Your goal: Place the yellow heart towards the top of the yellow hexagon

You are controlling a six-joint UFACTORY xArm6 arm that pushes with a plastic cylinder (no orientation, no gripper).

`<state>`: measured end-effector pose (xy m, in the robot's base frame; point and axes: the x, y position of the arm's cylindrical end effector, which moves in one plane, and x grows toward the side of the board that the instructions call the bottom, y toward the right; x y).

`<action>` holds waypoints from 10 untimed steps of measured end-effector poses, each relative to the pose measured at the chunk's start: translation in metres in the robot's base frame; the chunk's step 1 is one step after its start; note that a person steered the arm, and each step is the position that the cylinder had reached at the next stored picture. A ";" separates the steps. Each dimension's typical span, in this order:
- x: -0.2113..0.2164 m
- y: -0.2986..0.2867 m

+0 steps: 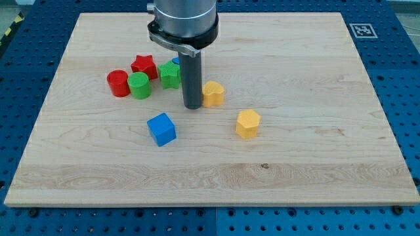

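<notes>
On the wooden worktop [315,164], a blue cube [161,128] and the yellow hexagon [248,124] sit nearest the view's bottom. Above them, my tip [193,106] touches the yellow heart's [213,94] left side; there is no claw, only a rod. Farther up cluster a red cylinder [118,83], green cylinder [139,86], green block [170,75] and red star [144,65].

Bright, even overhead light across the pale wooden board [295,151], with no harsh glare. Short, soft shadows close under the blue cube [161,128] and yellow hexagon [248,124]. Sharp focus from edge to edge, without blur; slight keystone narrowing toward the view's top.
</notes>
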<state>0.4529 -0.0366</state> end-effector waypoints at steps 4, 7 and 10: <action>-0.021 -0.022; -0.024 0.032; -0.056 0.055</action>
<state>0.3966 0.0182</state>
